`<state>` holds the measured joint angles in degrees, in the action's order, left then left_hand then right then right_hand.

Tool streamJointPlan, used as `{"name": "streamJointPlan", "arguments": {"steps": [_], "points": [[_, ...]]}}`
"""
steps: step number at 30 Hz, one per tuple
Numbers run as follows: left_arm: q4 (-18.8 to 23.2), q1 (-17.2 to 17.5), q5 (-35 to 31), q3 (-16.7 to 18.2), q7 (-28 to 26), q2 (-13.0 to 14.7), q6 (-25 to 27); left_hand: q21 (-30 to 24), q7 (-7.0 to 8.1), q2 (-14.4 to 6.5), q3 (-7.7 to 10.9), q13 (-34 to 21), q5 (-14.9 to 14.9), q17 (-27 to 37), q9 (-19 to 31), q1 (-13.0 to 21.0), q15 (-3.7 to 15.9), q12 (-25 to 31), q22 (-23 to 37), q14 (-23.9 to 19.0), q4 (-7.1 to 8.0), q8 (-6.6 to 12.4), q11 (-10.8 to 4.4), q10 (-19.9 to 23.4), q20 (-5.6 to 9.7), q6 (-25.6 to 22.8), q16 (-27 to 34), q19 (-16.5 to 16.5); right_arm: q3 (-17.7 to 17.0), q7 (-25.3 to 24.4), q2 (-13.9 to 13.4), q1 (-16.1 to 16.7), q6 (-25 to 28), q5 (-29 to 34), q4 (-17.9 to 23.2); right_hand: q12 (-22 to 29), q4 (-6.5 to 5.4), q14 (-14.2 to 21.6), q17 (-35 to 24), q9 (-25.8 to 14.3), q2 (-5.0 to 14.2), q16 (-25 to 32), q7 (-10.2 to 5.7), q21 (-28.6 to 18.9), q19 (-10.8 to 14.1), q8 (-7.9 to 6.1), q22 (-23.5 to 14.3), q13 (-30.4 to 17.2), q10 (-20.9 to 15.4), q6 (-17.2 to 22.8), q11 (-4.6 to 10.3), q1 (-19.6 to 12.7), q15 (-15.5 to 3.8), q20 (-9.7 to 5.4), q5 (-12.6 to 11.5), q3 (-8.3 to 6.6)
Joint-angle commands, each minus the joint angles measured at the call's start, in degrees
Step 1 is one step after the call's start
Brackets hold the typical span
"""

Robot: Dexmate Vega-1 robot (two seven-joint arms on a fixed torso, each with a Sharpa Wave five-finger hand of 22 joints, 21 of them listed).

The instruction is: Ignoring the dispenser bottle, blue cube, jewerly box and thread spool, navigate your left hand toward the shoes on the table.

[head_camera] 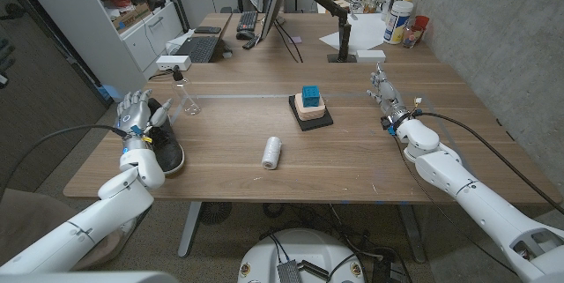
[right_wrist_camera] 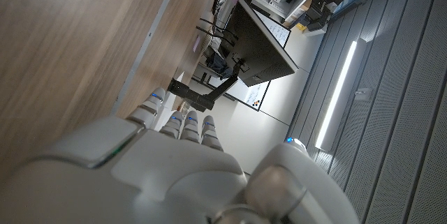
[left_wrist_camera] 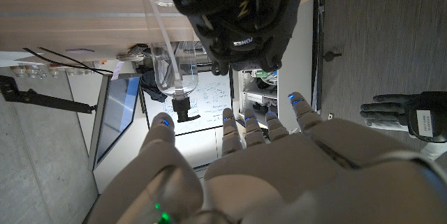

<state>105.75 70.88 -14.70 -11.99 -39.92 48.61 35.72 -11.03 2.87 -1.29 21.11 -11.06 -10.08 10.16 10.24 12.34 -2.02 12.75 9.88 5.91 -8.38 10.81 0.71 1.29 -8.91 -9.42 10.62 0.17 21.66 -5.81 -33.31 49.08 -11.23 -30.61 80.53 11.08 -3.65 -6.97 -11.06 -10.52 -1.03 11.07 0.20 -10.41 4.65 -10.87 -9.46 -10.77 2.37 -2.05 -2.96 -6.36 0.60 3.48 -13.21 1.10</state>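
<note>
A pair of black shoes [head_camera: 168, 149] lies near the table's left edge. My left hand [head_camera: 134, 115] stands just to their left and a little behind, fingers apart and pointing forward, holding nothing. In the left wrist view the same hand [left_wrist_camera: 244, 161] reaches toward a black shoe [left_wrist_camera: 237, 15], with the fingertips a short gap from it. The clear dispenser bottle [head_camera: 187, 98] stands just beyond the shoes. A white thread spool [head_camera: 271, 152] lies mid-table. A blue cube [head_camera: 310, 95] sits on the jewelry box [head_camera: 311, 115]. My right hand [head_camera: 385, 89] is at the right, fingers extended and empty.
A laptop [head_camera: 197, 48], a white box [head_camera: 174, 61], a monitor [head_camera: 275, 1] and a keyboard [head_camera: 248, 22] stand at the back. Containers [head_camera: 398, 17] cluster at the back right. The table's left edge [head_camera: 97, 155] runs close to my left hand.
</note>
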Motion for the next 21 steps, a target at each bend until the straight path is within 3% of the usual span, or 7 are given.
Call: {"name": "streamJointPlan", "arguments": {"steps": [1,21], "points": [[-0.7,-1.2,0.6,-1.6,0.0,-0.3,1.1,0.0,-0.13,0.2,0.20,-0.3,0.1,0.2,0.2,0.6,-0.02,-0.2,0.1,0.5,0.02,0.01,0.39,-0.3,-0.01,0.0,-0.1,-0.3,-0.1,0.5,0.0,-0.2,0.2,-0.6,-0.4,0.2,-0.15,-0.7,-0.1,-0.3,0.05,0.1,0.11,-0.2,-0.2,-0.33,-0.2,-0.2,0.3,-0.3,0.14,0.4,-0.24,0.08,-0.1,0.46],[-2.9,-2.8,2.1,-3.5,0.4,-0.1,1.0,0.0,-0.04,0.1,0.28,-0.3,0.1,0.1,0.2,0.8,-0.01,-0.2,0.1,0.5,0.02,0.01,0.27,-0.3,0.08,0.0,-0.1,-0.3,0.1,0.5,0.0,-0.7,0.2,-0.2,-1.2,0.2,-0.19,-0.7,-0.1,-0.3,-0.04,0.2,0.13,-0.2,-0.5,-0.30,-0.2,-0.2,0.3,-0.3,0.02,0.6,-0.10,0.19,-0.2,0.74]]}}
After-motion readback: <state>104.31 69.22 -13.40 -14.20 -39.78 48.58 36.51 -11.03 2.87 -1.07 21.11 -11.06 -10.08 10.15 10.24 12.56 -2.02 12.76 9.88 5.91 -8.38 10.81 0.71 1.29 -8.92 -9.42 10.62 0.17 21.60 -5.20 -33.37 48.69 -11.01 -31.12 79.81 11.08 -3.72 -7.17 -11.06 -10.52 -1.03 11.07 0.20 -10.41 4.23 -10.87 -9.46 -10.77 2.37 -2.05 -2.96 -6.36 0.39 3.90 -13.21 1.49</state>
